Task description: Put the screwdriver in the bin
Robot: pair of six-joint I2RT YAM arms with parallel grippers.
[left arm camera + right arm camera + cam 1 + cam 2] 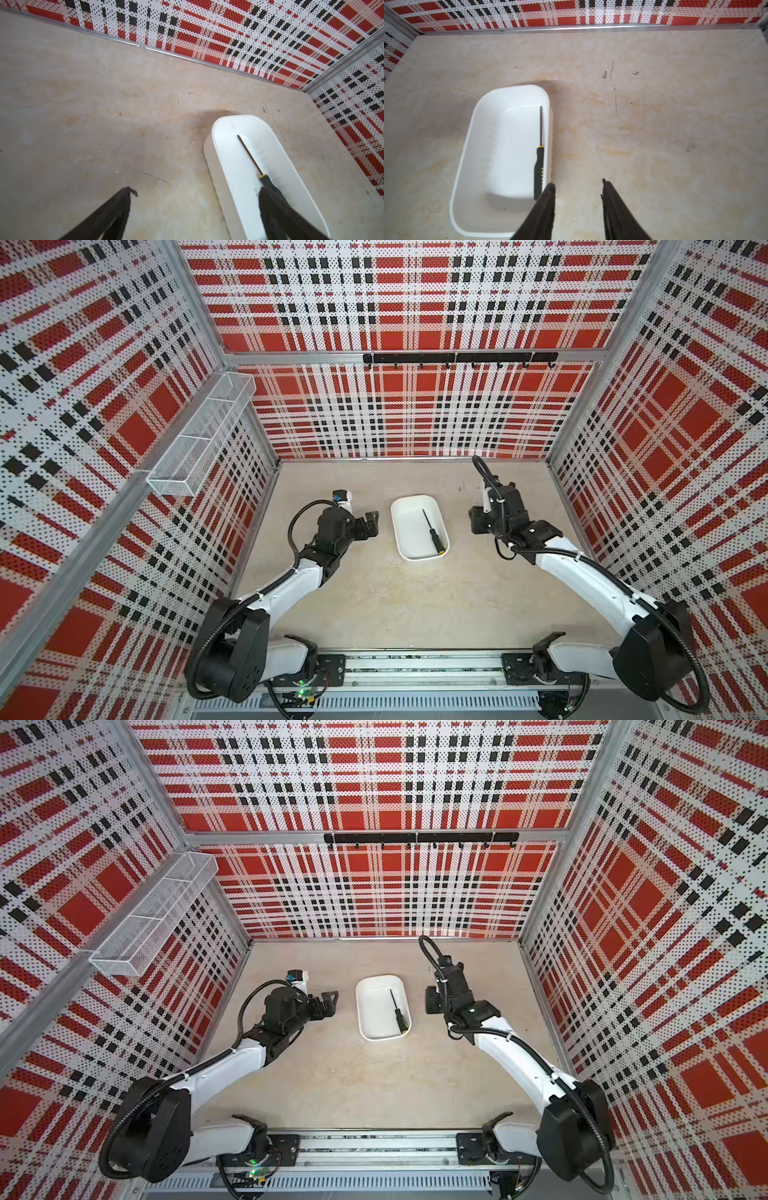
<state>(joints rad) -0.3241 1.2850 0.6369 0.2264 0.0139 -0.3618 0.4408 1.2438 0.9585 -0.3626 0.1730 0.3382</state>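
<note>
One screwdriver (432, 531) lies in the bin (409, 526); left claw (195, 190) wide, right claw (578, 182) narrowly parted, both empty.

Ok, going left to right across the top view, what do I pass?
wire basket → left tool → bin, with the screwdriver lying inside → right tool

The walls (415, 414) are covered in a dotted red, white and black plaid. The table (415, 605) is marbled beige and cream. The bin (407, 531) is plain white. The screwdriver (432, 531) is black-handled with yellow marks and dark-shafted. A white mesh basket (199, 439) and a black hook rail (459, 357) are seen.
</note>
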